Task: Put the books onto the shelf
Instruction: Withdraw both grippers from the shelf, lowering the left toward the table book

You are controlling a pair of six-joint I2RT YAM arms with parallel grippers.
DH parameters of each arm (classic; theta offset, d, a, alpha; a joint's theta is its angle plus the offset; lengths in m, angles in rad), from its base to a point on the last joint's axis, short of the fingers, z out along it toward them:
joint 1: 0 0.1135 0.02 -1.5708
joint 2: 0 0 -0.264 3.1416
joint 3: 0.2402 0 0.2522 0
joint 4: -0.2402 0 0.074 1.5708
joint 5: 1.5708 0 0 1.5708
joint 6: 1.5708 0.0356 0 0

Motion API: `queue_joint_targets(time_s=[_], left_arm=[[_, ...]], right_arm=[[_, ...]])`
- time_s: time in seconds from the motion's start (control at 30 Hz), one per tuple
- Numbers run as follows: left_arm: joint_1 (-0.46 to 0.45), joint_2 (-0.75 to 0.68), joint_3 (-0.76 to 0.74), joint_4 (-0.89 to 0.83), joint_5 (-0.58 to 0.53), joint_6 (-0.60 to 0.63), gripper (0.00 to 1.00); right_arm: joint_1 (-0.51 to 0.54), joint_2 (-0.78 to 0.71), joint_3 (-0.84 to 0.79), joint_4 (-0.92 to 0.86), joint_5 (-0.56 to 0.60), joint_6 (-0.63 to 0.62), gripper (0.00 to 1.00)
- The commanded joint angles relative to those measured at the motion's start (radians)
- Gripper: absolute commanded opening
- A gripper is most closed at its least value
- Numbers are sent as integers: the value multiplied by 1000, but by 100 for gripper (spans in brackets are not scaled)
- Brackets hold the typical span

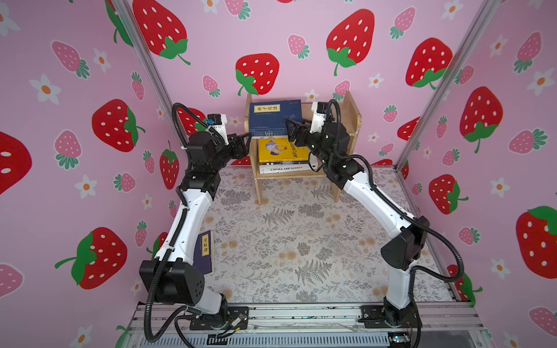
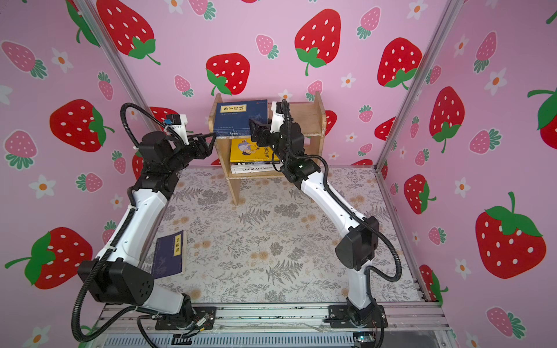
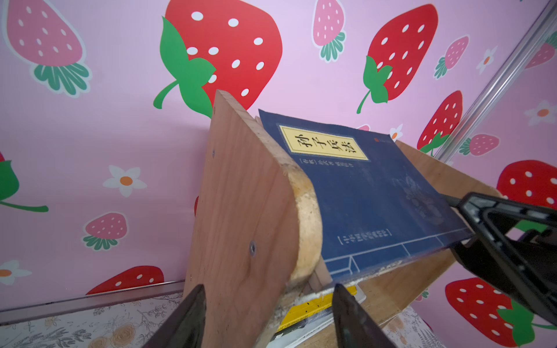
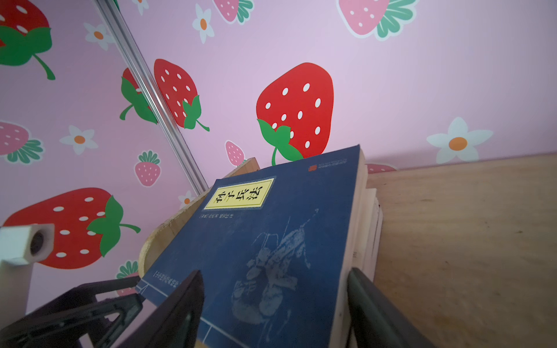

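Shelf [image 1: 353, 119]: bare pale wood, two tiers, rounded upright side panels, short legs; at the far edge of the tabletop [image 1: 301, 241], near the back wall.
Upper tier: navy book [image 1: 274, 119], matte paperback with a yellow title label, cover up, resting on pale page edges [image 4: 370, 223]; number of books beneath not determinable.
Lower tier: yellow cartoon-cover book [image 1: 280, 149] on top; thick white "Chokladfabriken" [image 1: 284, 169] at the bottom; thin dark edges between, too small to count.
Off the shelf: second navy book [image 2: 168, 254], flat on the tabletop beside the left arm; in a top view half hidden behind that arm.
Right gripper [image 4: 274, 271]: fingers [image 4: 184, 310] black, wedge-shaped, spread wide, one over the navy cover, the other past the page edge; contact not determinable.
Left gripper [image 3: 268, 287]: fingers [image 3: 188, 316] spread, straddling the front edge of the shelf's left side panel.
Tabletop surface: grey fern-and-flower print.
Surround: pink walls [image 1: 271, 30], strawberry and flower print.
Count: one shelf; two navy, one yellow, one white book identified; two arms.
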Motion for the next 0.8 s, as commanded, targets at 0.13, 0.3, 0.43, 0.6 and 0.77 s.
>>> queue_joint_targets(time_s=[0.13, 0.3, 0.43, 0.6, 0.77], left_arm=[[-3, -214, -188, -3, -148, -22, 81], [-1, -314, -241, -156, -283, -21, 83], [0, -396, -309, -281, -483, -65, 87], [116, -402, -377, -537, -695, -256, 92], [364, -370, -545, -571, -552, -440, 94]], right_arm=[[10, -111, -101, 42, 80, -51, 88], [11, -160, -103, -1, 171, -132, 97], [9, -214, -146, -21, 228, -162, 98], [10, -317, -283, -4, 180, -158, 98], [17, -427, -453, -40, 70, -133, 100]])
